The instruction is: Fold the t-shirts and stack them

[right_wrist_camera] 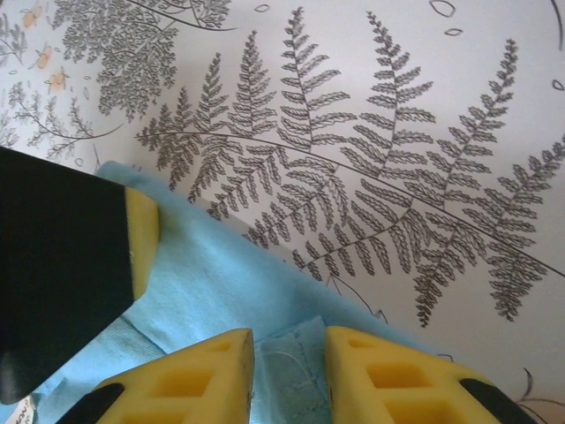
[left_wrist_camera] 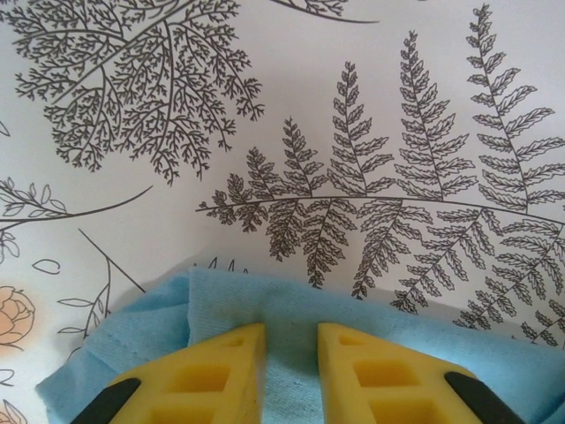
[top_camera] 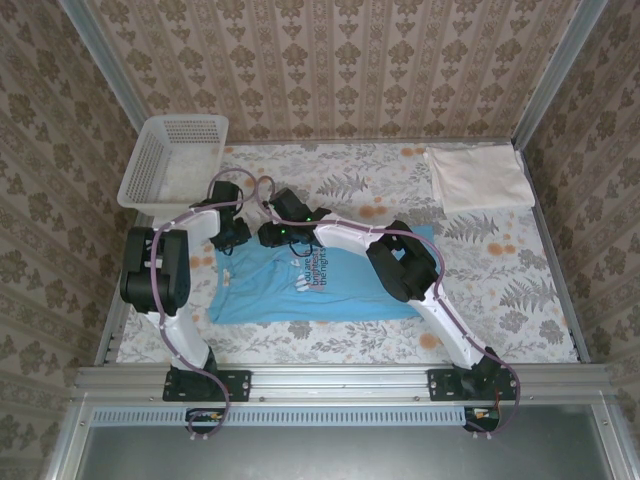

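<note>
The light blue t-shirt [top_camera: 320,285] lies spread flat in the middle of the table, print up. Both grippers sit close together at its far left edge. My left gripper [top_camera: 236,240] [left_wrist_camera: 291,334] is part open over the blue hem [left_wrist_camera: 291,305], which fills the narrow gap between its yellow fingers. My right gripper [top_camera: 268,236] [right_wrist_camera: 290,340] has its yellow fingers pressed on a stitched blue band of the light blue t-shirt [right_wrist_camera: 296,362], with the left gripper's finger [right_wrist_camera: 141,238] just beside it. The cream-white t-shirt [top_camera: 478,178] lies folded at the far right corner.
A white mesh basket [top_camera: 175,160] stands at the far left corner, just beyond the left arm. The table has a fern-and-flower patterned cover [top_camera: 500,270]. Papered walls enclose it on three sides.
</note>
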Available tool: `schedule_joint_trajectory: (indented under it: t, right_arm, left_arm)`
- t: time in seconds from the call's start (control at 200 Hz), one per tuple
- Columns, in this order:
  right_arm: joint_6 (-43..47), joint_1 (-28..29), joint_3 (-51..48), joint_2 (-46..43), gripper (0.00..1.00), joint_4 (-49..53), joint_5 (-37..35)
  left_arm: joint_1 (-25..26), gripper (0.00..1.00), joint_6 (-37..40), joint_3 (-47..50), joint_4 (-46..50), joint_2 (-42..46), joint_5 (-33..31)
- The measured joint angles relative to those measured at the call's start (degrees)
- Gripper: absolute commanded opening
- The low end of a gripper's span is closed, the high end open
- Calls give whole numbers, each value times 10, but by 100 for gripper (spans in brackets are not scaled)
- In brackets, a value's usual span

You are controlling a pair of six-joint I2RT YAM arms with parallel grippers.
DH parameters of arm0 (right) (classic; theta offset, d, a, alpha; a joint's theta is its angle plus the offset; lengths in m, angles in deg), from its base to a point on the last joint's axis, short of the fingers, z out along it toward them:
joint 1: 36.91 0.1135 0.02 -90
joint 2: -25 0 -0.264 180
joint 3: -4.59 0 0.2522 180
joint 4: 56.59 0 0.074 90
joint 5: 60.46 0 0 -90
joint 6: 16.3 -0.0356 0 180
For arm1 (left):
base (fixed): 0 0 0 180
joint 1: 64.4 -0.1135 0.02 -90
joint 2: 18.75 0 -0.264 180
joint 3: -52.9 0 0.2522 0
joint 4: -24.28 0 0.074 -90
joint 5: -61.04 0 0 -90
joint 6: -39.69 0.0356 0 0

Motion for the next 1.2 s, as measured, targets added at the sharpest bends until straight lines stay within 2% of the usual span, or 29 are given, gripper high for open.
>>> schedule_joint_trajectory:
  t: [0.16, 0.405, 0.595, 0.65, 0.725, 0.895, 1.115, 1.2]
  right_arm:
    - [10, 1, 1, 0, 30, 12, -14]
    - [28, 6, 21, 1, 13, 34, -26]
    - [35, 9, 29, 3, 7, 43, -29]
    - [34, 9, 30, 4, 9, 45, -29]
    - [33, 9, 31, 4, 23, 50, -29]
    - [42, 9, 35, 4, 40, 59, -35]
    - [47, 13, 67, 20, 39, 82, -45]
    - [49, 16, 83, 28, 35, 92, -47]
  left_arm:
    - [0, 22, 0, -1, 0, -1, 0]
    - [0, 22, 0, -2, 2, -2, 0]
    - [0, 22, 0, -3, 2, -2, 0]
    - [0, 22, 0, -3, 2, -3, 0]
    - [0, 22, 0, -4, 2, -3, 0]
    - [0, 22, 0, -4, 2, -3, 0]
    - [0, 22, 0, -4, 2, -3, 0]
    - [0, 22, 0, -4, 2, -3, 0]
